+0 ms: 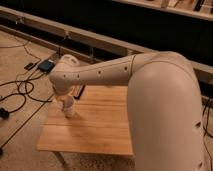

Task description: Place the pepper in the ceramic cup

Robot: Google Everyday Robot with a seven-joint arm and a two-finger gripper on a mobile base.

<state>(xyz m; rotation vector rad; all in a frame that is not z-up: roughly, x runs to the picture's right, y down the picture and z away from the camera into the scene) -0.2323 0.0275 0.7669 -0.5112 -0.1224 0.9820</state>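
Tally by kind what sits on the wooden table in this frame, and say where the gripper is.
White ceramic cup: 1
Flat dark rectangular object: 1
Pepper: 0 in view
Total: 2 on the light wooden table
Gripper: shut, right over the cup, mostly hidden by the cream robot arm.

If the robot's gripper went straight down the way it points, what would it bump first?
Most likely the ceramic cup. The gripper, shut, points down right above it at the left side of the wooden table. Depth is unclear, so it might hit the rim or slip inside.
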